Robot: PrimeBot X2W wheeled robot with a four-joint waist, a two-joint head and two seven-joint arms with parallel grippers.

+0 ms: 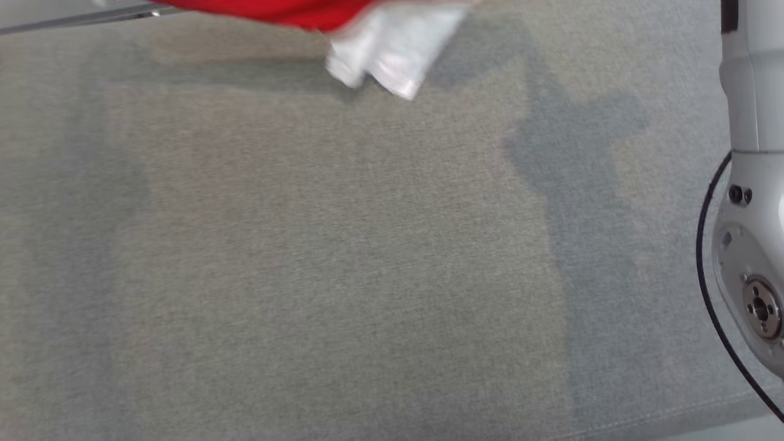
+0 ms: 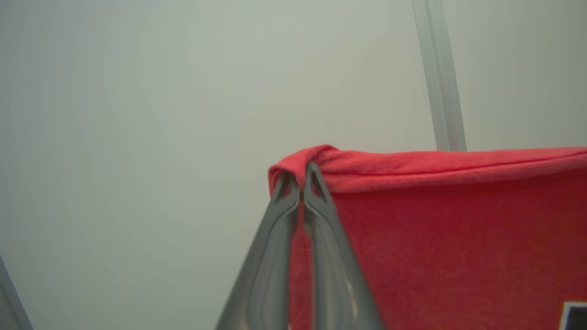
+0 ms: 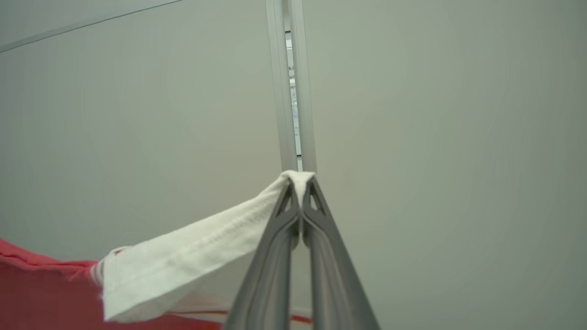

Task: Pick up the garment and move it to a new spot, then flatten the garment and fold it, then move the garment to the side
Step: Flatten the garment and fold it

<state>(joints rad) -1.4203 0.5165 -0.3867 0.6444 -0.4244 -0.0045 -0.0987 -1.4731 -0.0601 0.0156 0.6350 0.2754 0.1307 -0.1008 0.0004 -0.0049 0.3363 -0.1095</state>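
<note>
Below, the wide grey woven fabric surface (image 1: 343, 257) lies under the red-and-white cloth garment (image 1: 380, 43), which hangs stretched over its far edge, with the right arm's pale forearm (image 1: 750, 184) at the right side. Pointing level, the left gripper (image 2: 300, 176) is clenched on the red hem and the right gripper (image 3: 300, 183) on the white sleeve end. A dark white-bordered print (image 2: 575, 316) on the red cloth is too cut off to read.

I see a wide surface (image 1: 343, 275) covered in grey-green woven cloth, flat and smooth, with a stitched seam (image 1: 661, 416) running along its near right edge. At its far edge a red and white garment (image 1: 392, 49) casts a shadow on the cloth; I cannot tell whether it touches.
</note>
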